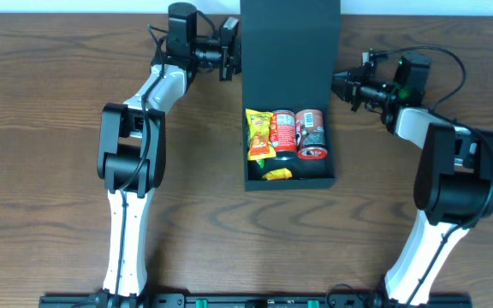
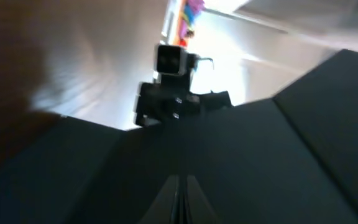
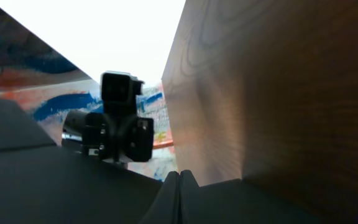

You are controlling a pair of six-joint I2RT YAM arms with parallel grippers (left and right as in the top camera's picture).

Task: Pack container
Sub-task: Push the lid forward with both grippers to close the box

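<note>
Container (image 1: 291, 183) is sitting open at mid-table (image 1: 50, 128), with its lid (image 1: 290, 51) lying back toward the far edge. A yellow snack packet (image 1: 259, 135), two red cans (image 1: 311, 133) and a small yellow packet (image 1: 276, 174) are lying inside.

Left gripper (image 1: 232, 53) is hovering just beside the lid's left edge; cannot tell whether it is touching. Right gripper (image 1: 335, 86) is pointing at the container's right side, near where lid meets box, close beside it.

In the wrist views, left fingers (image 2: 166, 202) and right fingers (image 3: 166, 199) are pressing flat together, seam closed, gripping nothing.
</note>
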